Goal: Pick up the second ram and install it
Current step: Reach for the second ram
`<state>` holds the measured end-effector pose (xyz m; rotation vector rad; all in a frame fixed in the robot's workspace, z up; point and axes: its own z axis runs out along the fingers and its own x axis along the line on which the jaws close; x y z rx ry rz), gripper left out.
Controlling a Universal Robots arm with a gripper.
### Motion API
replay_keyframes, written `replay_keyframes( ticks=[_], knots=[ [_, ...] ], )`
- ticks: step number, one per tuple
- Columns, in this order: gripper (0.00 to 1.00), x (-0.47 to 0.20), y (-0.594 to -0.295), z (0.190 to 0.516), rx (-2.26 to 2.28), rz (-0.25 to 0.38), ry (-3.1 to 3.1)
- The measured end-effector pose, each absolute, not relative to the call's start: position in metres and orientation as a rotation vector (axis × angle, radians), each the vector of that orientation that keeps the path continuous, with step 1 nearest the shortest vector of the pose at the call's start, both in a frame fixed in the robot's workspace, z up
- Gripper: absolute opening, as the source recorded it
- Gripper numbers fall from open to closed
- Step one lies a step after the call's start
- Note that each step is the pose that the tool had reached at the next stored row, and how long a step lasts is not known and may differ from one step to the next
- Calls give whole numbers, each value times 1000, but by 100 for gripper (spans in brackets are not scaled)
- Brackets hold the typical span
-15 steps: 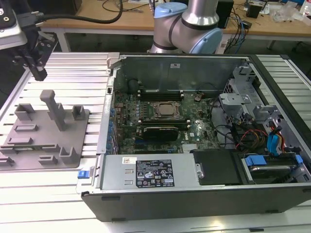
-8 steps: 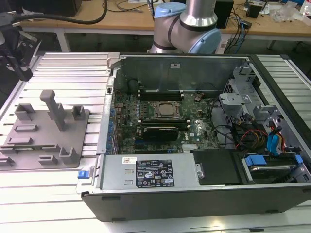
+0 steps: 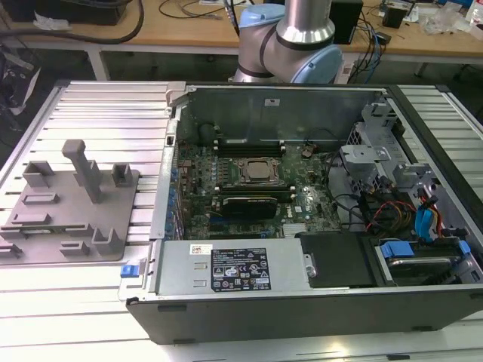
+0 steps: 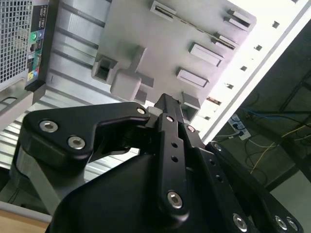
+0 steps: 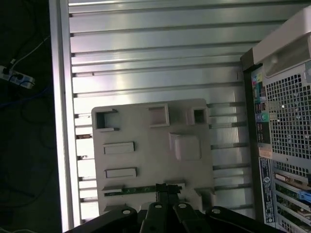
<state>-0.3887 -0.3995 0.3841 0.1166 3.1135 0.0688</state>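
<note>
One green stick, the second ram (image 5: 131, 190), sits in the tray (image 5: 146, 136), long axis crossing right under the gripper (image 5: 167, 188); jaws, can't tell.

- Bare slatted table (image 5: 155, 53) lies open beyond the gray fixture plate (image 5: 146, 155).
- The plate's tall post (image 3: 81, 170) and raised blocks (image 3: 38, 175) stand near my end effector (image 5: 167, 188).
- The computer case (image 5: 286, 111) walls off the plate on the exterior view's right.

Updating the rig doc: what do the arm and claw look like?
Arm: bare silver tube sections with pale blue joint caps. Claw: matte black, built from angular bolted links with silver screw heads, as seen in both wrist views.
</note>
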Motion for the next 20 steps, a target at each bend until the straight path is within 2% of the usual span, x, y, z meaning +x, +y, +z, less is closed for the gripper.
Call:
replay_keyframes(
  ticks=[20],
  knots=[
    [8, -445, -405, 345, 116, 69, 3113]
  ],
)
